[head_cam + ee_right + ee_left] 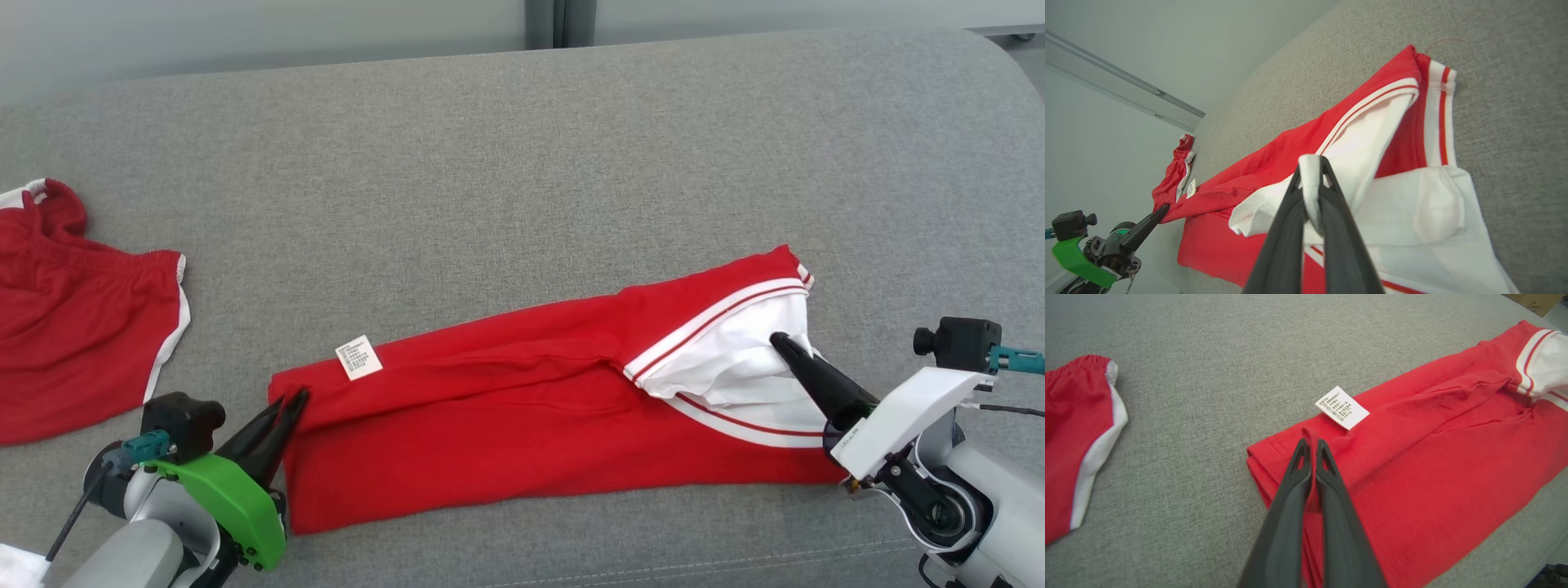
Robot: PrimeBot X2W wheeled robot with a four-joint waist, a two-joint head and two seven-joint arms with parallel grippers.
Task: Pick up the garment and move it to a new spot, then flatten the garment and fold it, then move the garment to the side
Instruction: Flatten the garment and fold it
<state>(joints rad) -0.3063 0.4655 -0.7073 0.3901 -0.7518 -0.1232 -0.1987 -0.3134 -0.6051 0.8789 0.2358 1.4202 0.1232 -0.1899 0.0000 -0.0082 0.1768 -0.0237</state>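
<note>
Between left hand [292,399] and right hand [776,338] lies the pinched garment [506,408].

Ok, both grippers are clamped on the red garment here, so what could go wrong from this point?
The right gripper pinches only a fold of the white fabric, so a pull may drag that layer out and spoil the fold of the garment.
The left gripper holds a thin bit of red hem, which could slip.
The red shorts lie on the left; moving the garment there could overlap them.
</note>
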